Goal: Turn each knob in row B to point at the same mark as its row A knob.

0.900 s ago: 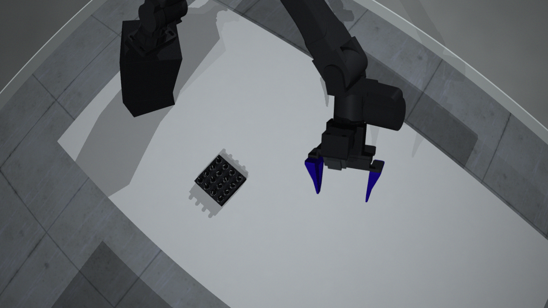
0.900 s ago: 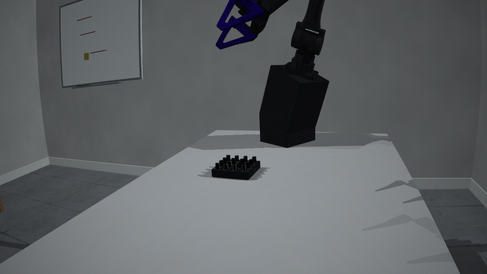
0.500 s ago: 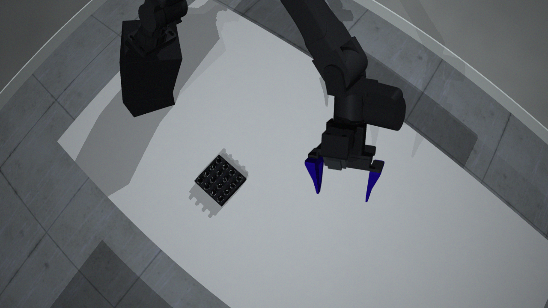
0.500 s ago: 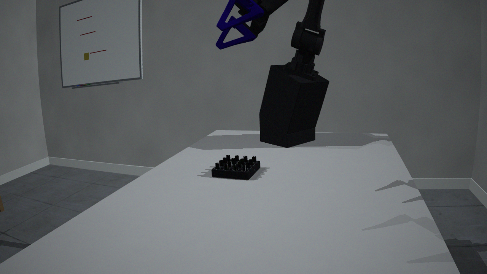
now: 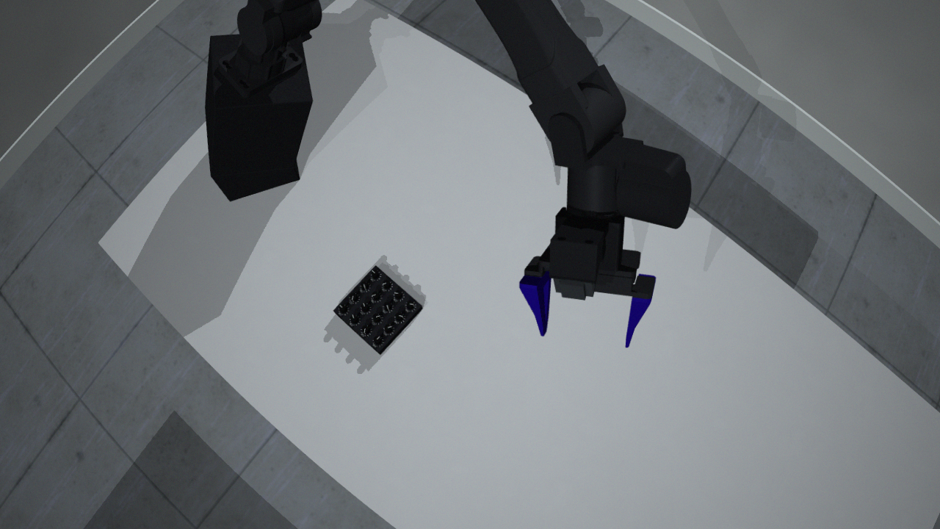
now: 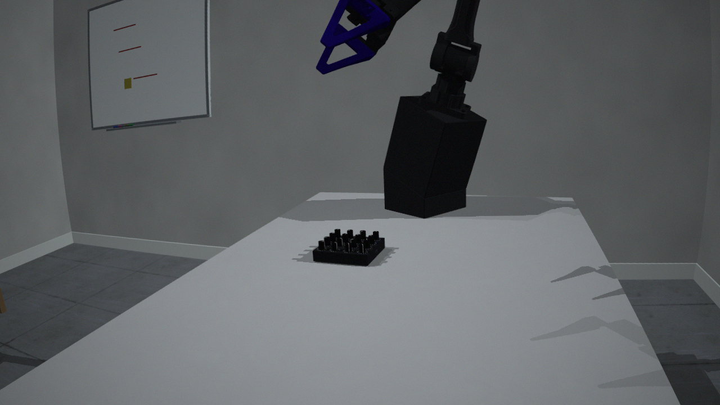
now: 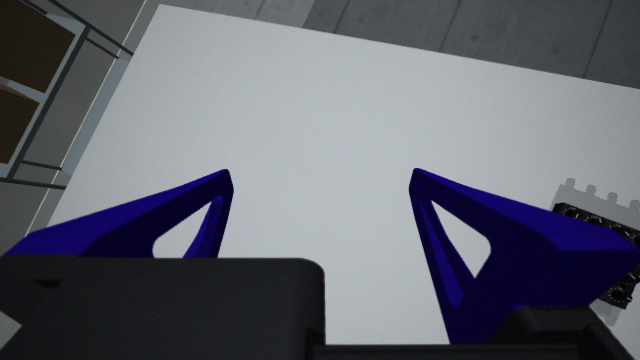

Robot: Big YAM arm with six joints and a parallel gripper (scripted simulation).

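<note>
Fingers [image 5: 540, 306] [image 6: 352, 22] spread wide, my hand [image 5: 584, 341] [image 6: 320, 55] [image 7: 320, 179] hovers above the bench [image 5: 473, 421] [image 6: 322, 322] [image 7: 320, 100], well apart from the knob box [image 5: 378, 308] [image 6: 342, 256] [image 7: 562, 207].

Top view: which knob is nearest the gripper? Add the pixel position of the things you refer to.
The knob [image 5: 410, 306] [image 6: 361, 247] at the box's right-hand corner there; the other corner knobs sit at its top, left and bottom.

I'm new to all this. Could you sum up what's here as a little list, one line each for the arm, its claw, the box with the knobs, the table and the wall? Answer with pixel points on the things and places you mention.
arm: black jointed robot arm [image 5: 595, 187], reaching over the table
claw: gripper with blue pointed fingers [image 5: 584, 340] [image 6: 320, 56], open, nothing between them, raised above the table
box: black square knob box [image 5: 379, 309] [image 6: 342, 256] [image 7: 616, 296], upright, knobs on top, untouched
knob directions: too small to tell
table: pale grey top [image 5: 473, 421] [image 6: 322, 322] [image 7: 320, 110]
wall: white whiteboard [image 6: 166, 60] with red lines and a yellow square
</note>
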